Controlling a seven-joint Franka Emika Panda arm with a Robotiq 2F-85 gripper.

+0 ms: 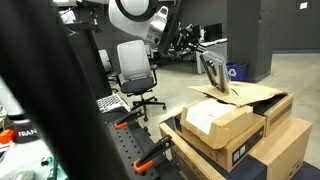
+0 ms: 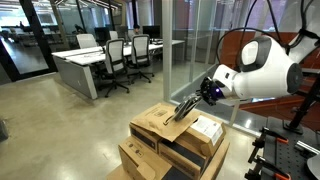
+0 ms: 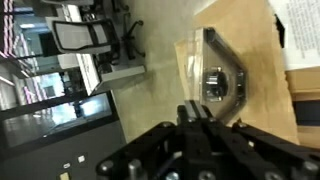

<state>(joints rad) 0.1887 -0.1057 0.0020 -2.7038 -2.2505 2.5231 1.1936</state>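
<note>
Plainly the hand (image 3: 196,108) is closed all the way, its fingertips pressed together with only the thin edge of a clear plastic package between them. In an exterior view the hand (image 2: 184,107) angles down at the top cardboard box (image 2: 150,124) of a stack. Just beyond the fingertips in the wrist view is the clear package with a dark item inside, held over the box's brown flap. Our worry is that the closed hand holds the package only by its edge. A nudge could slide the package out of the fingertips toward the white-labelled carton (image 2: 207,128), or press the loose raised flap (image 1: 240,93) until it gives way. The boxes look unevenly piled, so a hard downward push might shift the stack. Room is tight on the robot's side, where the black desk (image 1: 125,140) and its orange clamps (image 1: 150,150) stand near the boxes. Toward the office chair (image 1: 136,65) we judge there is more room to swing away.
</note>
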